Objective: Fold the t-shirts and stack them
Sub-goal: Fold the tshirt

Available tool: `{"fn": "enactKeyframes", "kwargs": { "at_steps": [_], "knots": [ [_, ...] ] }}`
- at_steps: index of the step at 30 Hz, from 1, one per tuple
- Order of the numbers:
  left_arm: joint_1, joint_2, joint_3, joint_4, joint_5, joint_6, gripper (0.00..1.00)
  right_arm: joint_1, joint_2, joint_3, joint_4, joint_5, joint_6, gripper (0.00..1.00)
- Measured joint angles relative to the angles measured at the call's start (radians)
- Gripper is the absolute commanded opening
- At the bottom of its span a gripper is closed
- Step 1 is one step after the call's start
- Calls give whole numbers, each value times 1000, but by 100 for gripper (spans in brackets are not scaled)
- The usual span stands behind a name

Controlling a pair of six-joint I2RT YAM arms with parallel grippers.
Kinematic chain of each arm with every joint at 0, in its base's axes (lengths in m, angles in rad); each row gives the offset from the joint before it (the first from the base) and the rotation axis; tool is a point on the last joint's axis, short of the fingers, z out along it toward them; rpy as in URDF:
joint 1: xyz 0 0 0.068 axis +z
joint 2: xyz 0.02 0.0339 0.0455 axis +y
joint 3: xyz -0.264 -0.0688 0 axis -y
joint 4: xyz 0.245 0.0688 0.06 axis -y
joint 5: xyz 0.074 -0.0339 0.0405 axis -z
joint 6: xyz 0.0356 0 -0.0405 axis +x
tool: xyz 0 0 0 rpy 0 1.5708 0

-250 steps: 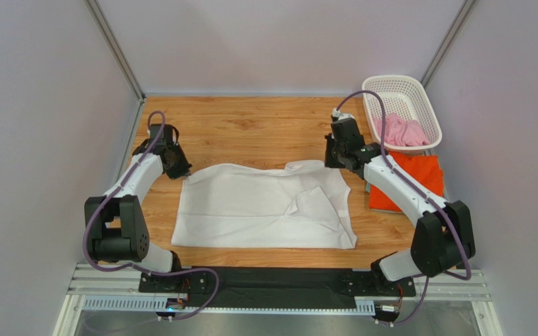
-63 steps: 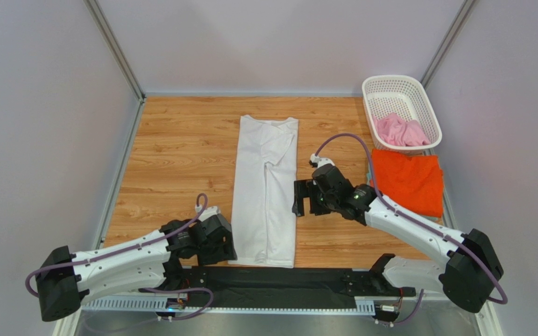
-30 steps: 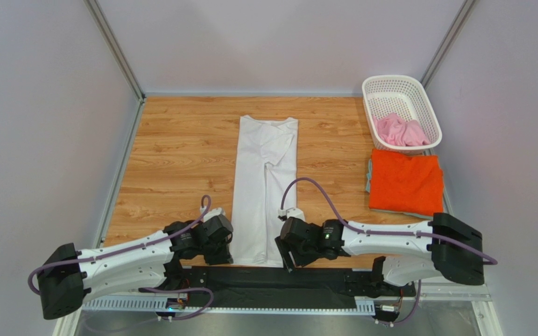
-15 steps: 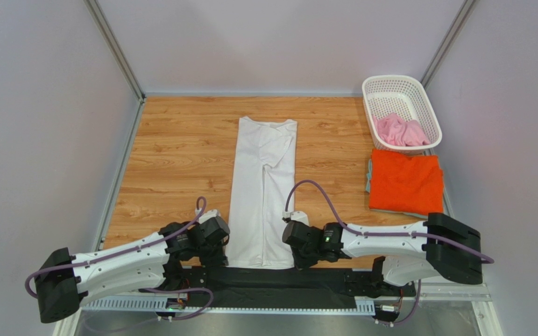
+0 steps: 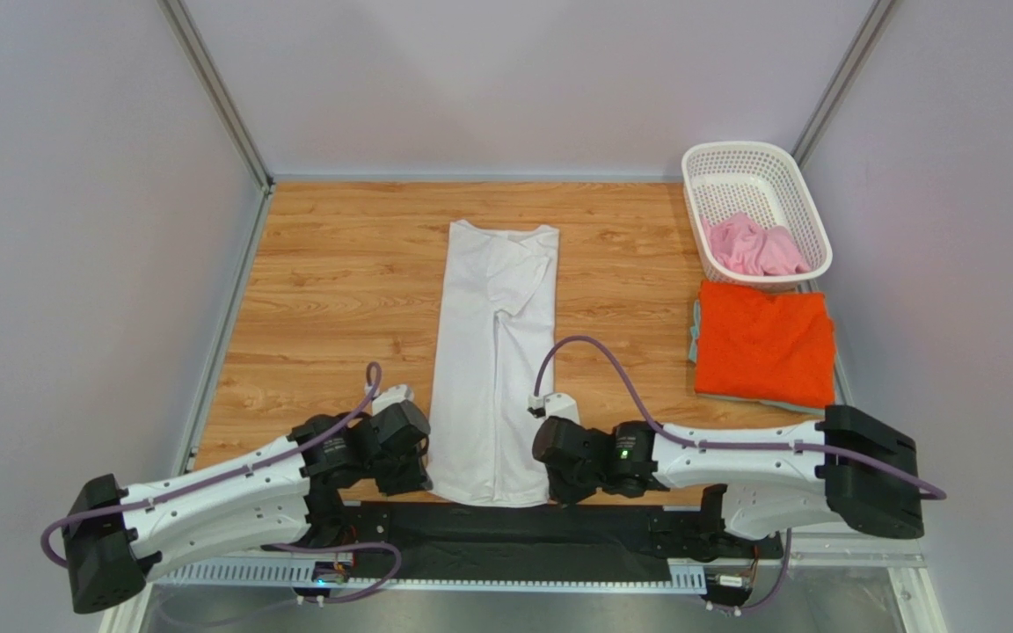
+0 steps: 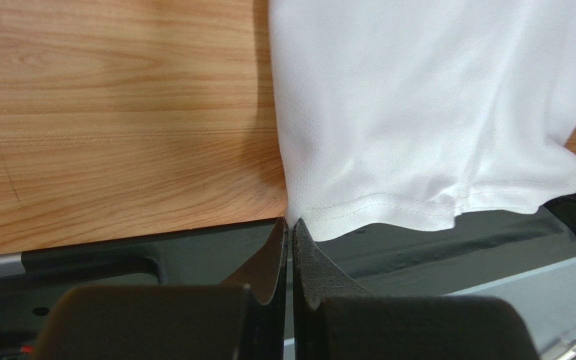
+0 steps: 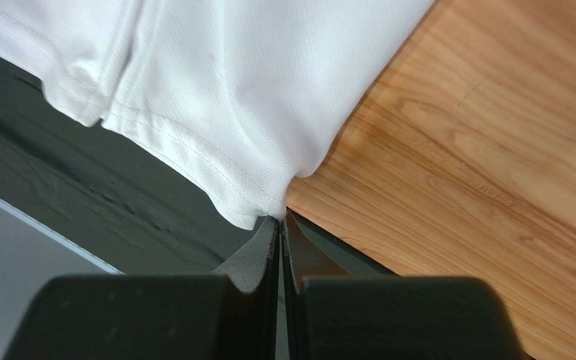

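The white t-shirt (image 5: 496,356) lies as a long narrow strip down the middle of the table, its hem at the near edge. My left gripper (image 5: 417,464) is shut on the hem's left corner (image 6: 298,214). My right gripper (image 5: 549,468) is shut on the hem's right corner (image 7: 265,206). The hem hangs lifted over the black base rail. The orange t-shirt (image 5: 764,346) lies folded at the right. The pink t-shirt (image 5: 755,247) is crumpled in the basket.
The white lattice basket (image 5: 756,165) stands at the back right corner. A grey cloth edge (image 5: 693,332) shows under the orange shirt. The black base rail (image 5: 525,525) runs along the near edge. Grey walls enclose the wooden table (image 5: 340,290).
Both grippers closed on the white shirt's near hem corners and drew the hem slightly toward the near edge. Before that, the shirt went from spread wide to a narrow strip.
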State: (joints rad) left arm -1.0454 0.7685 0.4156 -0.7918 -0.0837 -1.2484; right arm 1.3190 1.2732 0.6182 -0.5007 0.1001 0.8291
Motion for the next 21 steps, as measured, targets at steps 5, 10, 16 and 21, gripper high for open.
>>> {"fn": "enactKeyframes", "kwargs": {
  "at_steps": [5, 10, 16, 21],
  "knots": [
    [0, -2, 56, -3, -48, 6, 0, 0, -40, 45, -20, 58, -42, 0],
    [0, 10, 111, -5, -108, 20, 0, -16, -50, 86, -40, 109, -85, 0],
    [16, 69, 225, -5, -198, 64, 0, -76, -51, 153, -63, 170, -159, 0],
    [106, 155, 328, 25, -211, 150, 0, -158, -51, 229, -57, 214, -237, 0]
  ]
}}
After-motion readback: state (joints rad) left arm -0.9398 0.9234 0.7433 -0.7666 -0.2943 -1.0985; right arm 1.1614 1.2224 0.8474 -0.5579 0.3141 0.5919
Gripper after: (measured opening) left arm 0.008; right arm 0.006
